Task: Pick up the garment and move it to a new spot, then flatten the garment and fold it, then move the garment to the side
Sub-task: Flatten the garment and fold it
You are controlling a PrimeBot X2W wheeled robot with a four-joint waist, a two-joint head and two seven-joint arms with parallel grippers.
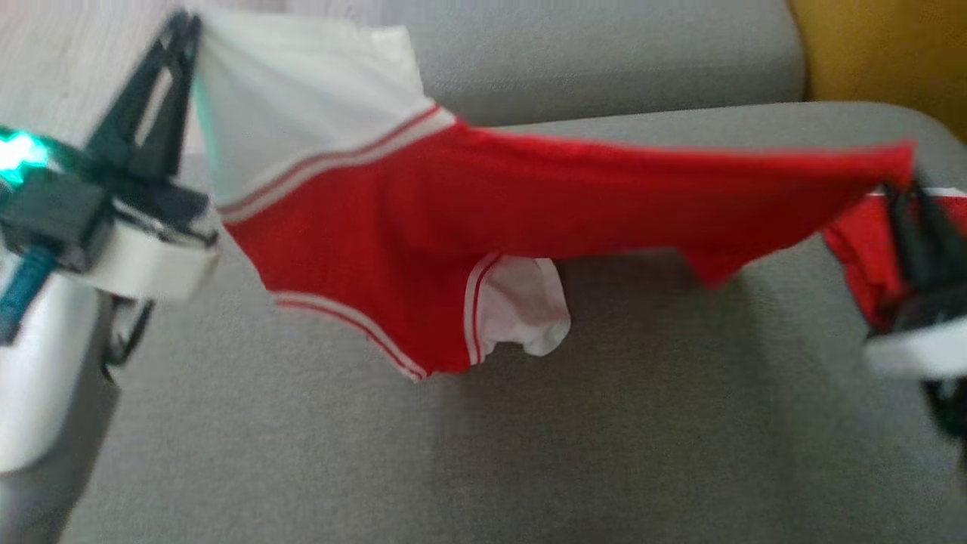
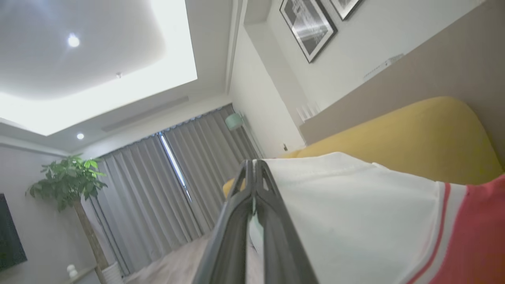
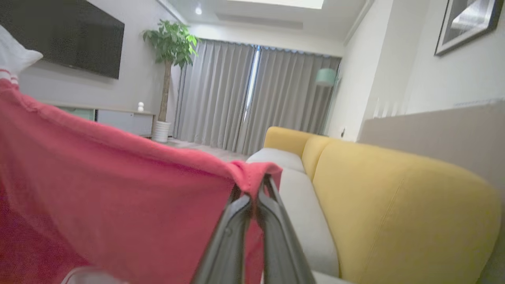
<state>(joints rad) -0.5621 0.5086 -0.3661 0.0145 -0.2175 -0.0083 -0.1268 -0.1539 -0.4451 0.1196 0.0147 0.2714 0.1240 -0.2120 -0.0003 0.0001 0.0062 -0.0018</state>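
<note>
**Garment (image 1: 483,196) strung out, end to end**

The red-and-white garment hangs stretched above the grey sofa seat (image 1: 529,438), its long axis running left to right. The left claw (image 1: 183,41) is clamped on its white corner, the right claw (image 1: 900,198) on the red end; neither arm is nearer.

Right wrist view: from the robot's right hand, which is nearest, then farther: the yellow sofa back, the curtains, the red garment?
1. The red garment, pinched in the right hand.
2. The yellow sofa back, to the right.
3. The curtains, across the room.
</note>
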